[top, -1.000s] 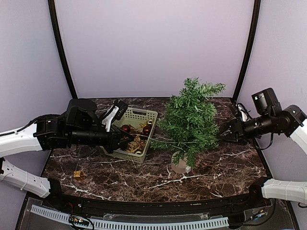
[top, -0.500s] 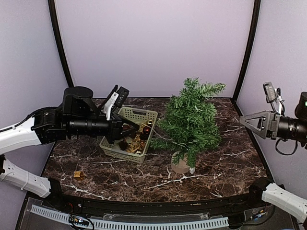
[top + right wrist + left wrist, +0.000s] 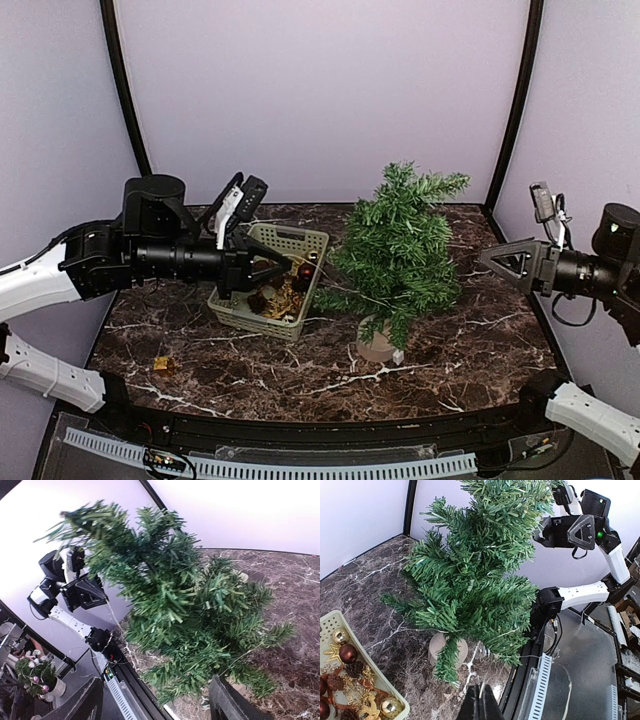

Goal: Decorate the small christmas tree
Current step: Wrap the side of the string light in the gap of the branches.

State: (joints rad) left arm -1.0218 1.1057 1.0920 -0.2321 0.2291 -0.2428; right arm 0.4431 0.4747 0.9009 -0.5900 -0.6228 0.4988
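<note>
Pointing the black left fingers (image 3: 272, 268) out over a pale green perforated plastic basket (image 3: 285, 237), pressed tightly together. Failing to make out whether anything thin is pinched there. Showing, just under and ahead of those fingers, glossy dark red balls (image 3: 303, 271) and a tangle of gold trim, partly covered by the arm. Leaving a small gold piece (image 3: 162, 365), too small to identify, toward the front left of the dark brown desk (image 3: 200, 335), marbled with white veins. Flanking the small christmas tree (image 3: 400, 250), upright on the desk between the two sets of fingers, bushy with stiff green needles, rooted in a round tan wooden base (image 3: 375, 346) half screened by low branches. Holding the right fingers (image 3: 82, 705) wide apart, gripping nothing, aimed at the tree's right side, clear of the needles. Having drawn away from the branch tips since a second ago, now edging slightly closer again. Losing the lower part of the right fingers below the wrist view's bottom edge.
</note>
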